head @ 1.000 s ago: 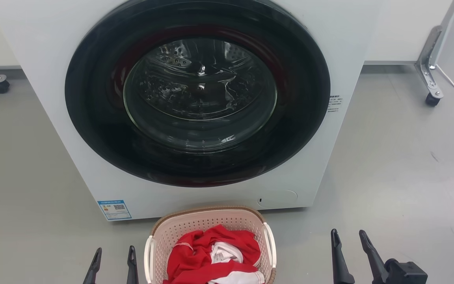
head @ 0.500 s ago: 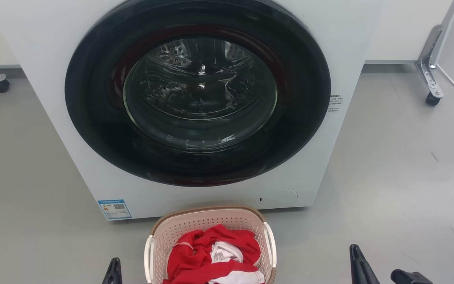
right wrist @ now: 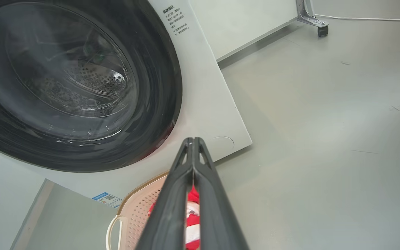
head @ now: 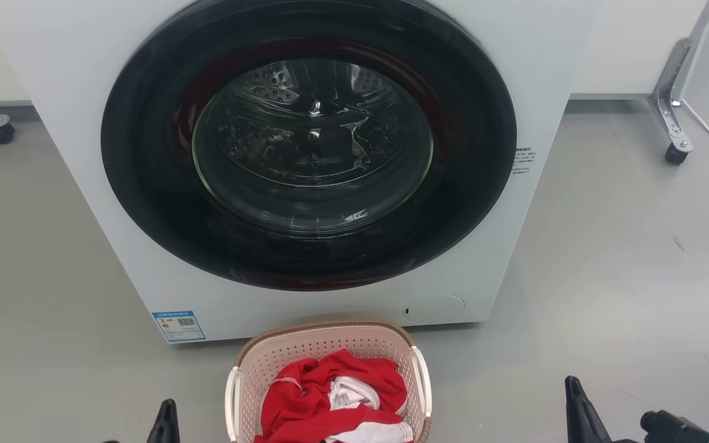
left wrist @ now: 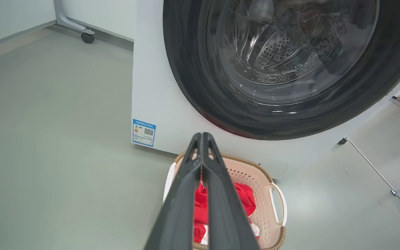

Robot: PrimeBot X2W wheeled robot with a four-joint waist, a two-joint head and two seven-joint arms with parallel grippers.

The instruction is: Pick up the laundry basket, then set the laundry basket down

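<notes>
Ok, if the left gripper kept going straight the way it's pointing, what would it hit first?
Probably the washer, its white front just below the door: the left gripper, shut, lines up there in its wrist view. The basket seems to lie under that line, though depth is unclear.

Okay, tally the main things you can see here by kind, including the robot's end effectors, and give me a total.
Washing machine: 1
Laundry basket: 1
Red and white clothing pile: 1
Blue label sticker: 1
Caster wheels: 2
End effectors: 2, left end effector and right end effector
Total: 8
</notes>
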